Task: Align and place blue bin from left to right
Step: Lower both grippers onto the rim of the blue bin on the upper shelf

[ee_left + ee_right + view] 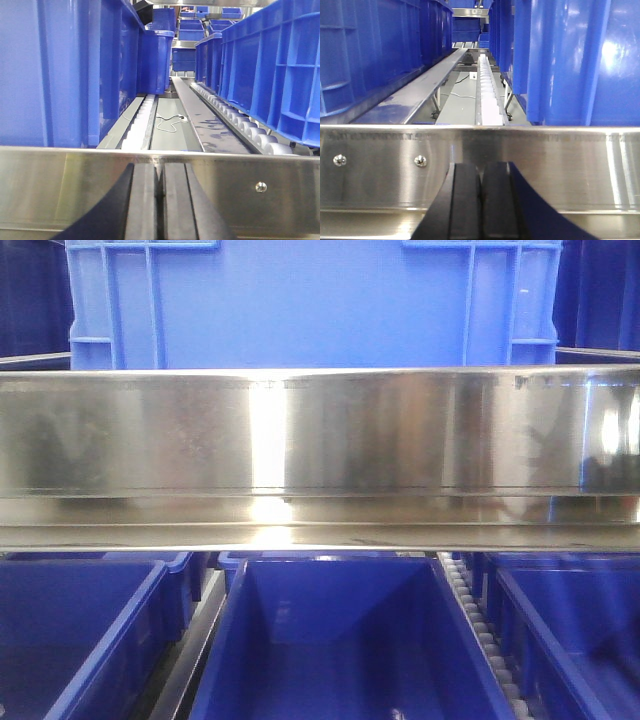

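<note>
Both claws clenched on nothing, the left gripper (160, 174) and right gripper (481, 174) hang before a steel rail (320, 430). The blue bin (300, 310) sits beyond it, between them. Contact looks not yet made.

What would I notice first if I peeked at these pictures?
A big light-blue bin fills the top of the front view, just above a shiny metal rail running straight across. Below the rail sit smaller, darker blue bins.
</note>
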`<state>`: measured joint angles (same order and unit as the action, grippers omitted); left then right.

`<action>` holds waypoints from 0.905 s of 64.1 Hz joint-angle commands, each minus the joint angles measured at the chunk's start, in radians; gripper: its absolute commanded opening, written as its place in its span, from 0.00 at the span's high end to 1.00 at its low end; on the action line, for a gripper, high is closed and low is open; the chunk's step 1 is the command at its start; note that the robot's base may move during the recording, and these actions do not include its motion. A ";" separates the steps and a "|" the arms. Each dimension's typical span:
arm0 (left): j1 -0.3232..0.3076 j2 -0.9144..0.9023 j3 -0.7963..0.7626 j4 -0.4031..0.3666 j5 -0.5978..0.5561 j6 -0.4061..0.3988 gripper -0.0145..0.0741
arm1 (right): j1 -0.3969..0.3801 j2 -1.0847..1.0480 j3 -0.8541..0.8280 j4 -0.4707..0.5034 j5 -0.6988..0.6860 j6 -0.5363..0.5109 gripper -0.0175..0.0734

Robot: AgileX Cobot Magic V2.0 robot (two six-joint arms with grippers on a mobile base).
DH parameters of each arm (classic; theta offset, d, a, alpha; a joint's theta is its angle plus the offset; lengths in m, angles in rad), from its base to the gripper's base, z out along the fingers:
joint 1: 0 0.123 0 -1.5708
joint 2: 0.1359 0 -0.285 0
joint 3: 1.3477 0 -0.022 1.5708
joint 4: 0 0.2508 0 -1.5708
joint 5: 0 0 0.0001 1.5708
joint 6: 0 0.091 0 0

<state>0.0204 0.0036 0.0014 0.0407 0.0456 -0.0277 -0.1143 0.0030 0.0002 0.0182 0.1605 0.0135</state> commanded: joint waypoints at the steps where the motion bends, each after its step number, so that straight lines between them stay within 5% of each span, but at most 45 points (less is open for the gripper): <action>1: -0.007 -0.004 -0.001 0.001 -0.009 0.000 0.96 | 0.001 -0.003 0.000 -0.009 -0.011 -0.004 0.88; 58: -0.007 -0.004 -0.001 0.001 -0.094 0.000 0.96 | 0.001 -0.003 0.000 -0.009 -0.080 -0.004 0.88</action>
<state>0.0204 0.0036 0.0014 0.0407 -0.0265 -0.0277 -0.1143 0.0030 0.0002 0.0182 0.1177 0.0135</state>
